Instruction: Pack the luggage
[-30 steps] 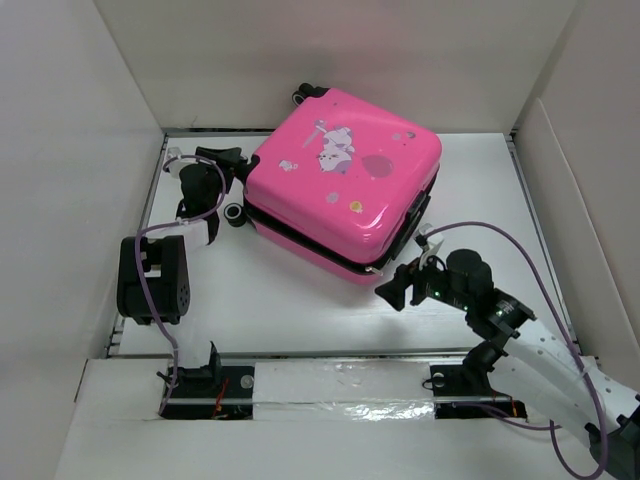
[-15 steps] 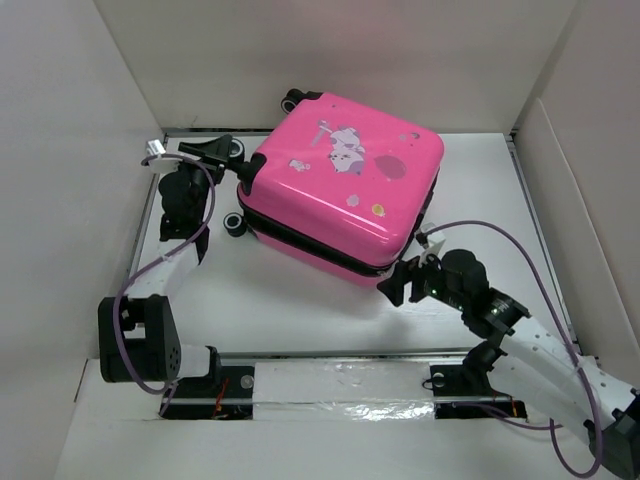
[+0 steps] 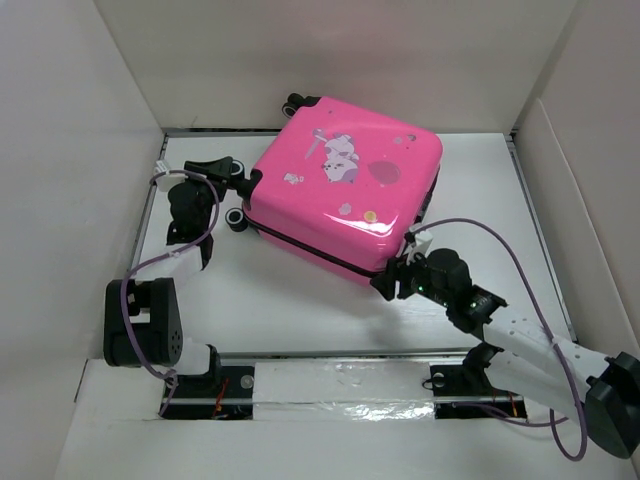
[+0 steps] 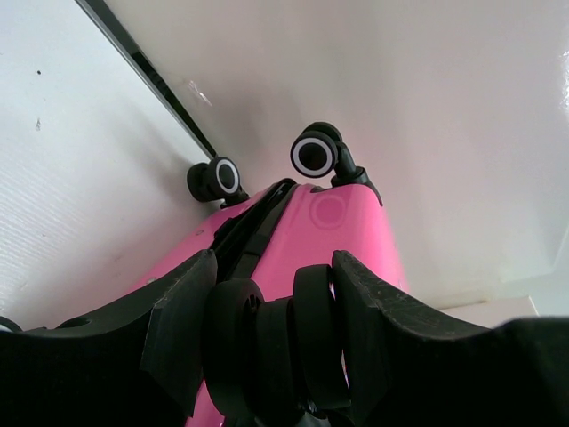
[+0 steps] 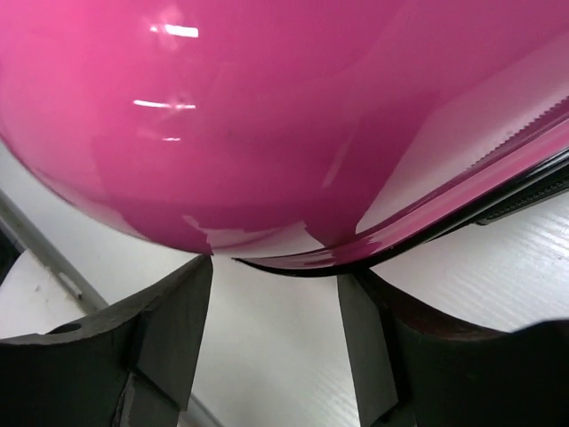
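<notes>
left gripper (image 4: 274,276) pinches a luggage wheel (image 4: 267,342) — right gripper (image 5: 276,280) gapes (both arms reaching forward)

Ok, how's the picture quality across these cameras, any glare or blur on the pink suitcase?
Right wrist view: glare streaks and white reflections on the luggage shell; left wrist view: the nearest wheel is blurred and dark, the far wheels sharp; top external view: a glare streak on the shell and a soft shadow under the luggage.

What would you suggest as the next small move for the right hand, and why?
Probably ease the right hand forward and close it on the near corner of the luggage: its open fingers sit just under that corner, gripping nothing, while the left hand clamps a caster wheel, which should steady it.
</notes>
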You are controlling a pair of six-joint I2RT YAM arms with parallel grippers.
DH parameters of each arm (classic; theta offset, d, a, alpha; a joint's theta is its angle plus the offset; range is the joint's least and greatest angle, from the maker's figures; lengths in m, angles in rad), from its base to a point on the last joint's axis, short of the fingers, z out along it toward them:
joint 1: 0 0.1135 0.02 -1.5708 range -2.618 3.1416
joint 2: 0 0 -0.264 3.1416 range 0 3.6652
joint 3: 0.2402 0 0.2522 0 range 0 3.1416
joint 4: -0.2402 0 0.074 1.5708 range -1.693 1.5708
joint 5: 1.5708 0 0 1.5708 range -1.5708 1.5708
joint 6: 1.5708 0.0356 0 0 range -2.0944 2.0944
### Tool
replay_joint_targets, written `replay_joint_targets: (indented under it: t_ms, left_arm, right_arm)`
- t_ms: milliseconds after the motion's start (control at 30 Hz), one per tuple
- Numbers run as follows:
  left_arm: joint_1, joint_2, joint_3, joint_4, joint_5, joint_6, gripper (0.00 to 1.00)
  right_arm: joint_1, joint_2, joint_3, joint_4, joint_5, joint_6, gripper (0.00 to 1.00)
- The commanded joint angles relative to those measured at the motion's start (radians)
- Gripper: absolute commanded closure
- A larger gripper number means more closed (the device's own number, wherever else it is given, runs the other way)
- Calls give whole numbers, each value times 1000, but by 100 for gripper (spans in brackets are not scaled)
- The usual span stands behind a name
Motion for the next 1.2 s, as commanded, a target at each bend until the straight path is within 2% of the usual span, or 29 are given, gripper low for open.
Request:
replay_joint_targets:
  t_ms: [0,33,167,233,500,600,633,733,800,933,1167]
  left_arm:
    - [-24,-8,-6,136,81,44,100]
    - [-24,-2,-10,147,80,44,100]
    - [-24,17,-19,161,76,44,100]
    - [-24,25,-16,165,70,45,100]
    - [-24,57,-8,182,73,47,100]
    - [-24,61,-13,188,75,49,100]
    - [-24,61,-19,194,75,47,100]
    - [-24,61,-40,213,73,47,100]
    - [-24,60,-52,227,78,45,100]
    - [-24,46,-75,239,72,44,100]
    - [-39,-15,-83,224,47,71,100]
  right_arm:
    - [2,40,-28,221,98,-5,37]
    - [2,52,-37,263,98,-5,41]
    - [11,101,-24,237,69,11,44]
    - [11,98,-44,267,75,37,55]
    - [11,134,-87,406,132,94,56]
    - [31,160,-96,484,144,131,64]
    - [31,163,-103,514,153,154,71]
    - [62,160,-114,577,204,185,81]
    - [102,148,-107,582,253,188,85]
    - [139,112,-88,568,331,165,100]
    - [194,31,-88,443,354,134,100]
